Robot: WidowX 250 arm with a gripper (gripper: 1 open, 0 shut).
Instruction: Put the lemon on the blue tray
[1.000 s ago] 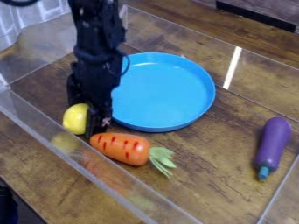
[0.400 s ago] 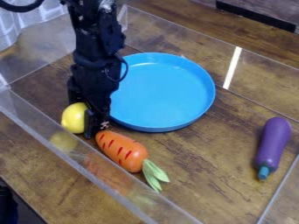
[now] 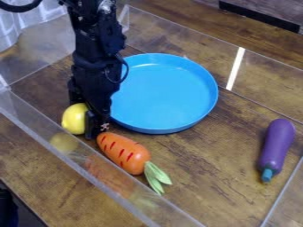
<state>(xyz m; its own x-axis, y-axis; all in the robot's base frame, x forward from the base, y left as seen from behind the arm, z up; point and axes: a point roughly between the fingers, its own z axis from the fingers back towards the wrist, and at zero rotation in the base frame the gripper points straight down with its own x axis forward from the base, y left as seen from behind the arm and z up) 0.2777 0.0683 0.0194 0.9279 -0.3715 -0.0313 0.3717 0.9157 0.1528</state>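
Observation:
The lemon (image 3: pixel 74 118) is a small yellow oval lying on the wooden table just off the left rim of the blue tray (image 3: pixel 172 89), a big round shallow dish. My black gripper (image 3: pixel 87 121) reaches straight down beside the lemon, pressing against the fruit's right side. The arm hides the lemon's right part and a little of the tray's left edge. The lemon rests on the table and the tray holds nothing.
An orange carrot (image 3: pixel 124 152) with green leaves lies just below the gripper, close to the lemon. A purple eggplant (image 3: pixel 275 146) sits at the far right. Clear acrylic walls (image 3: pixel 48 133) border the work area at the front left.
The gripper has closed in on the lemon. The carrot has been nudged, turning so its leaves point further down and right. The lemon has shifted slightly left and back; the tray stays where it was.

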